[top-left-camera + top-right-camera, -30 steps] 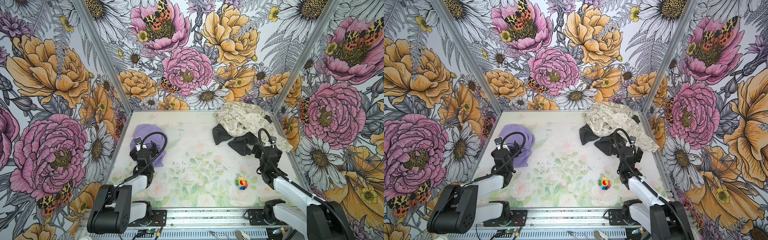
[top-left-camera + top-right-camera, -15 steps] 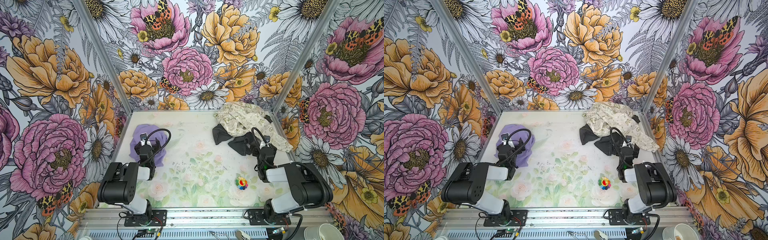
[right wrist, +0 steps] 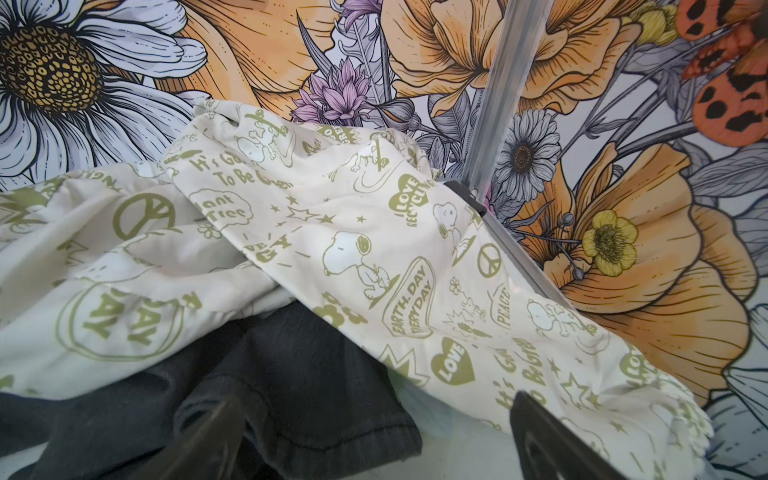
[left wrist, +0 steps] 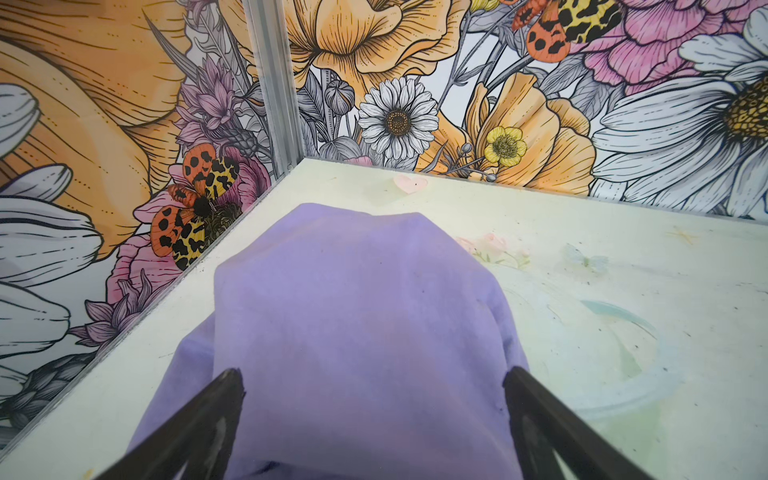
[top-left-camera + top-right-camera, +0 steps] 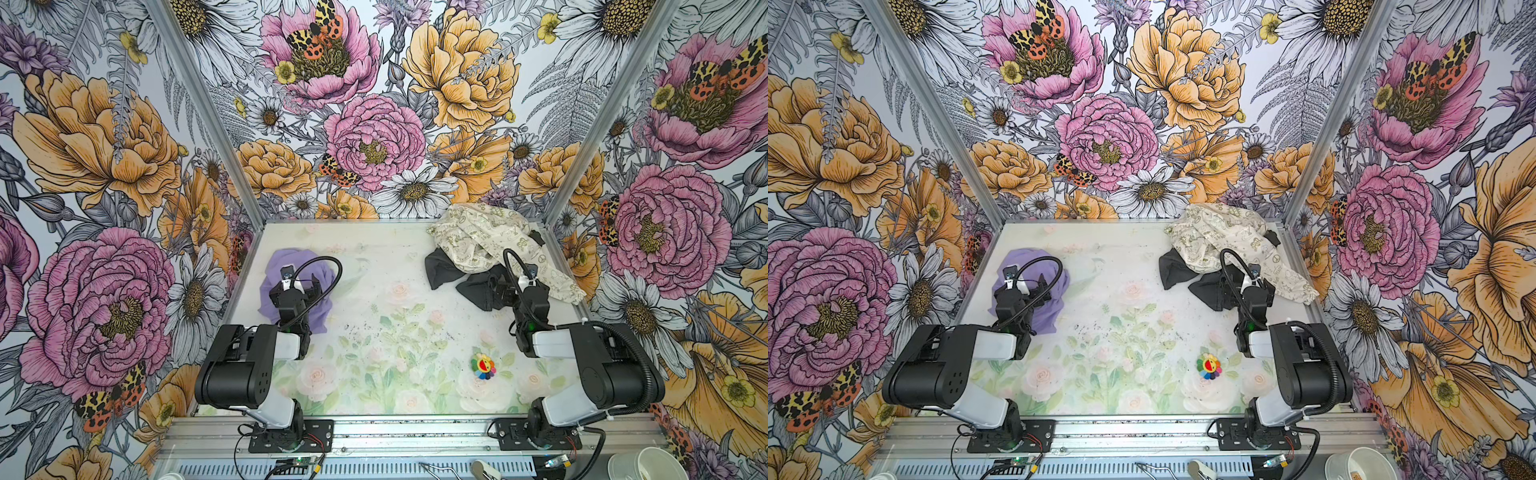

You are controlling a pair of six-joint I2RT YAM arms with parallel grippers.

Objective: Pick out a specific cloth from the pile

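Change: both arms have shifted forward, elbows lowered; the garments lie as before.
Cloth: the cloth (image 5: 271, 268), plain lavender, lies in a crumpled heap on the surface (image 5: 395, 332), well apart from the pile (image 5: 478, 249).
Left claw: the left claw (image 4: 374, 372) is spread wide, straddling the cloth and holding nothing; contact cannot be told.
Right claw: the right claw (image 3: 376, 401) is spread wide and empty at the pile's near edge, above the black cloth (image 3: 291, 374) and just beside the cream cloth (image 3: 332, 208).
Risk: a fingertip could probably snag a fold and drag the cloth back toward the pile; the right claw could likewise catch the black hem.
Surroundings: a rainbow flower toy (image 5: 483, 366) lies apart from the pile, toward the arm bases; only bare surface separates cloth and pile.
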